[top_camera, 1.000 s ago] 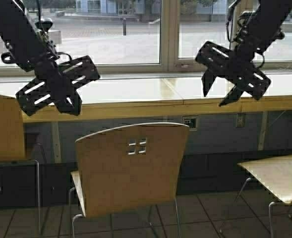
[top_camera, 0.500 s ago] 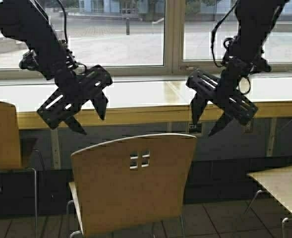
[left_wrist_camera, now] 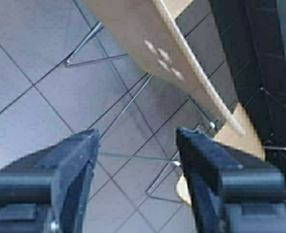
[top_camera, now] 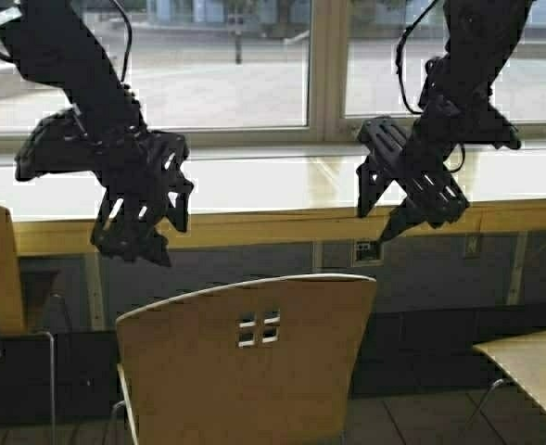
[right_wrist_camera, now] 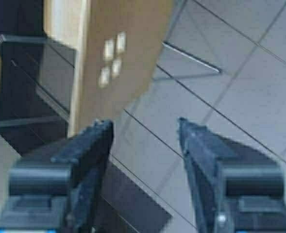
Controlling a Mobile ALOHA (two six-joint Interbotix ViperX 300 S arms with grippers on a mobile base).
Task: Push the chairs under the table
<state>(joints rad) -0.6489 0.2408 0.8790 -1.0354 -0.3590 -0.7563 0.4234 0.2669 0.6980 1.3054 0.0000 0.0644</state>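
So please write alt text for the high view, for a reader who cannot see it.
A tan plywood chair stands with its back to the camera before a long table under windows. Above its backrest hang two black robot arms, the left hand and right hand both open, touching nothing.

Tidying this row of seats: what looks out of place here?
The middle chair stands pulled out from the table, not tucked under. Both claws, left and right, hang open above its backrest, apart from it. Nothing looks damaged.
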